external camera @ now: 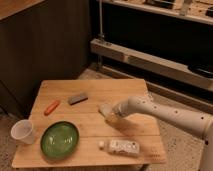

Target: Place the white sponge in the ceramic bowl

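The white sponge lies on the wooden table, right of its middle; only its pale left part shows. My gripper is down at the sponge's right edge, on the end of the white arm that reaches in from the right and covers part of the sponge. The green ceramic bowl stands at the front left of the table with nothing in it, well to the left of the gripper.
A white cup stands left of the bowl. An orange object and a dark grey block lie behind the bowl. A white labelled bottle lies on its side near the front edge, just below the gripper.
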Controlling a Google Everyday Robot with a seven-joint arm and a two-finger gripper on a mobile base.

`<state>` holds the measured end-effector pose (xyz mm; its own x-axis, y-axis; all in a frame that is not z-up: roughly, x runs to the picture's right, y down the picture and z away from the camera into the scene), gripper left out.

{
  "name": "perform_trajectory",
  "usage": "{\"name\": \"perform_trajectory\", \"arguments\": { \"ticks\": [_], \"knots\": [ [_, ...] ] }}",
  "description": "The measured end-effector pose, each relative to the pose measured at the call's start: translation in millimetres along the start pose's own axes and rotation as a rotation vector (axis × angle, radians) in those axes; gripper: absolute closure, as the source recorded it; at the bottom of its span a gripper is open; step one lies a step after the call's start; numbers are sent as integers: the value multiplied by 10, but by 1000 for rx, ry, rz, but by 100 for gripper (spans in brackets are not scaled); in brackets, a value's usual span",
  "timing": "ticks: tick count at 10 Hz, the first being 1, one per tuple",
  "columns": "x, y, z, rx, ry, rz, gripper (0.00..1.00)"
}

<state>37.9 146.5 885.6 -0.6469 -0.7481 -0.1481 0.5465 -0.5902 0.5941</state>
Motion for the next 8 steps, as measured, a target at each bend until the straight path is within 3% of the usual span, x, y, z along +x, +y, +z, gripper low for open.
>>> {"name": "perform_trajectory", "arguments": {
  "ticks": [3, 8],
  "knots": [
    [76, -23, -77, -11, 0, -3, 83],
    [188, -84, -181, -22, -5, -7, 83]
  ]
}}
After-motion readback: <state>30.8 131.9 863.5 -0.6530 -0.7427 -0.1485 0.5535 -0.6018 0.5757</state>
